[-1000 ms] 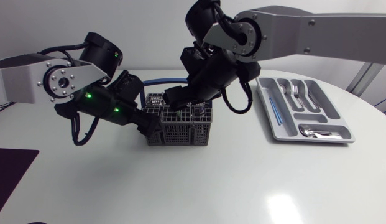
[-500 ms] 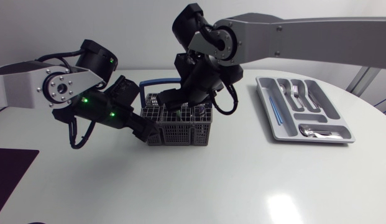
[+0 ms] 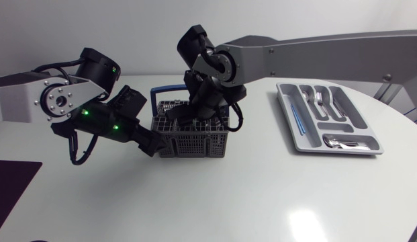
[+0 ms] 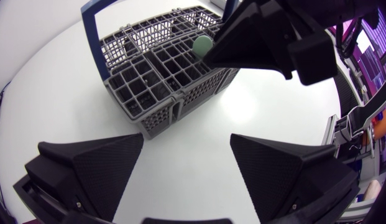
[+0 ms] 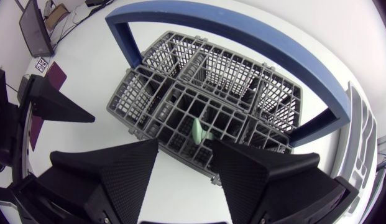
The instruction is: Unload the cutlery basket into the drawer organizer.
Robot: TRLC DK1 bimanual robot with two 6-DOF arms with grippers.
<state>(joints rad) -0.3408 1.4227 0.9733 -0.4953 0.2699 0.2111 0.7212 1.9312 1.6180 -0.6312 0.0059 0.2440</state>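
Our right gripper [image 5: 184, 144] gapes empty above the basket [image 5: 242, 68]; we drop straight astride the green handle [image 5: 197, 130] inside it, then close squarely.

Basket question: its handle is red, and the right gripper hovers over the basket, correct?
Not quite. The handle is blue, not red; the right wrist view shows it clearly. The rest holds: the right gripper does hover over the basket.
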